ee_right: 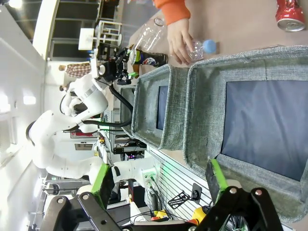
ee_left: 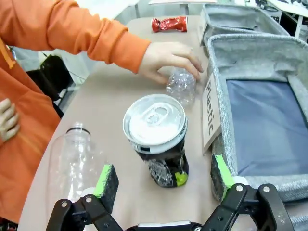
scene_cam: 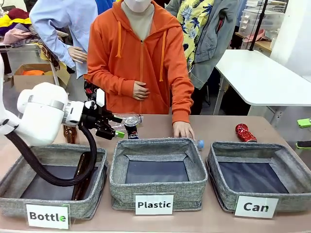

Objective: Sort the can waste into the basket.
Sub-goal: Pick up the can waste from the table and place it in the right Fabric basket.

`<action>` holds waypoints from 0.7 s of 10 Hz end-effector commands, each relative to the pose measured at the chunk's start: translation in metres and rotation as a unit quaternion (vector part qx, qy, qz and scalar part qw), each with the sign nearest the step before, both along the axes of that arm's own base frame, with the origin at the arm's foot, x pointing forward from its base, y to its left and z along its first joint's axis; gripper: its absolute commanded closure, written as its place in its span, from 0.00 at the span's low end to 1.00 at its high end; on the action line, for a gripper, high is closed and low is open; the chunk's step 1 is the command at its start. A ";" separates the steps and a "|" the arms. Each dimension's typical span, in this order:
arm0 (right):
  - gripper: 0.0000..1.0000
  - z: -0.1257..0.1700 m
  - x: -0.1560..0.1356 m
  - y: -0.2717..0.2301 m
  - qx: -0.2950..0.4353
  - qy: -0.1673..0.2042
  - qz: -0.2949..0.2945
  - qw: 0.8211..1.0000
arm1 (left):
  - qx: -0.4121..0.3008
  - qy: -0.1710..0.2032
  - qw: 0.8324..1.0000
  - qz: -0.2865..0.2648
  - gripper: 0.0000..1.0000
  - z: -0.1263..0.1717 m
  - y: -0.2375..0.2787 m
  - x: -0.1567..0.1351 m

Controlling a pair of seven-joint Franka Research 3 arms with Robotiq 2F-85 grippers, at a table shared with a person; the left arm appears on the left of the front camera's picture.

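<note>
Two cans: dark can point(ee_left: 156, 139) upright on the surface point(ee_left: 110, 96), framed by wide-open left fingers point(ee_left: 107, 182), apparently for grasping; crushed red can point(scene_cam: 244, 132) lying near the Can basket point(scene_cam: 219, 162); right fingers point(ee_right: 215, 180) wide, empty.

Table point(scene_cam: 218, 127) carrying three bins point(scene_cam: 121, 196)
Can basket point(scene_cam: 291, 201) is sitting lower right; dark can point(scene_cam: 131, 130) centre, red can point(scene_cam: 245, 132) right.

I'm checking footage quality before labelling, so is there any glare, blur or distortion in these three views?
Front view: evenly lit, labels readable. Left wrist view: glare washes out the lid of the dark can, and the wide lens bows the Plastic basket. Right wrist view: rolled sideways, a lamp blooms at the left edge, the crushed red can is crisp.
</note>
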State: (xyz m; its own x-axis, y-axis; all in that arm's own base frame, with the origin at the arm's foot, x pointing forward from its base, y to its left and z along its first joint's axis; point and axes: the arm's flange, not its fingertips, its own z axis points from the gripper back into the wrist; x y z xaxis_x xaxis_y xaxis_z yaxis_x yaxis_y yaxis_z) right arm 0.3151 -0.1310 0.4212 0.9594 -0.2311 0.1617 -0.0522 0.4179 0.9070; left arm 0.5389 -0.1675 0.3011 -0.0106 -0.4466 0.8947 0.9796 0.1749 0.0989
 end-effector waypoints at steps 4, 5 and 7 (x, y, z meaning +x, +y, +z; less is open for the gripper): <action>0.00 0.000 0.001 -0.001 0.005 -0.016 0.002 1.000 | -0.052 0.034 0.998 -0.021 0.00 -0.012 -0.026 0.015; 0.00 0.000 0.001 -0.001 0.005 -0.016 0.002 1.000 | -0.062 0.035 0.997 -0.019 0.00 -0.014 -0.031 0.018; 0.00 0.000 0.001 -0.001 0.005 -0.016 0.002 1.000 | -0.080 0.029 0.996 -0.029 0.00 -0.016 -0.039 0.022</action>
